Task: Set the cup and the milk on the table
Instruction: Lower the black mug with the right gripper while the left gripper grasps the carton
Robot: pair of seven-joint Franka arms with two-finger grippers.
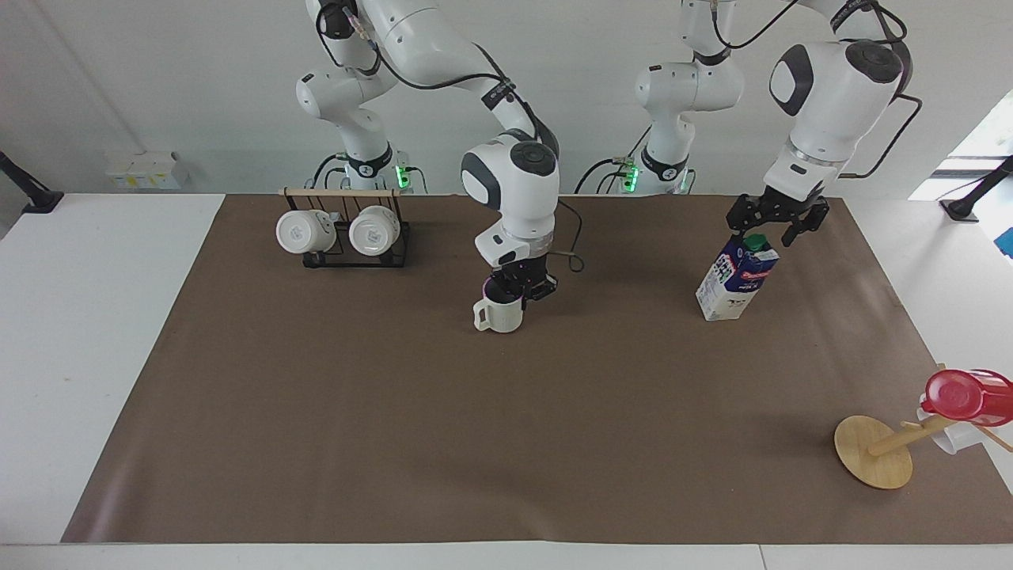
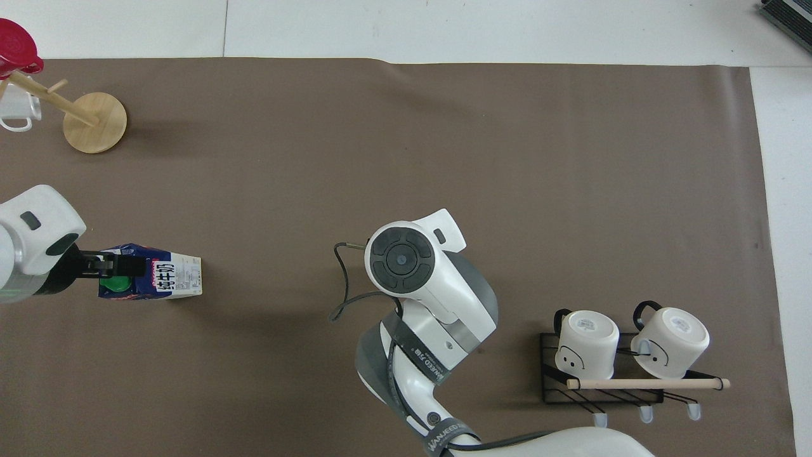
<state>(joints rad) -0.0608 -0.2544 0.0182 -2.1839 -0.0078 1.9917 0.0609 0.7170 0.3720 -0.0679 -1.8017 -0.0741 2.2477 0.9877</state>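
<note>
The cream-white cup (image 1: pixel 500 314) stands upright in the middle of the brown-paper table (image 1: pixel 475 443), handle toward the right arm's end. My right gripper (image 1: pixel 518 286) comes straight down onto it and is shut on its rim. I cannot tell whether its base rests on the paper. In the overhead view the right arm's wrist hides the cup. The blue-and-white milk (image 1: pixel 736 279) (image 2: pixel 166 278) stands on the paper toward the left arm's end. My left gripper (image 1: pixel 764 231) (image 2: pixel 118 267) hangs open just over its green cap, a finger on either side.
A black wire rack (image 1: pixel 344 237) (image 2: pixel 609 368) with two white mugs stands close to the right arm's base. A wooden mug tree (image 1: pixel 874 453) (image 2: pixel 95 120) carrying a red cup (image 1: pixel 967 396) stands at the table's corner farthest from the robots, at the left arm's end.
</note>
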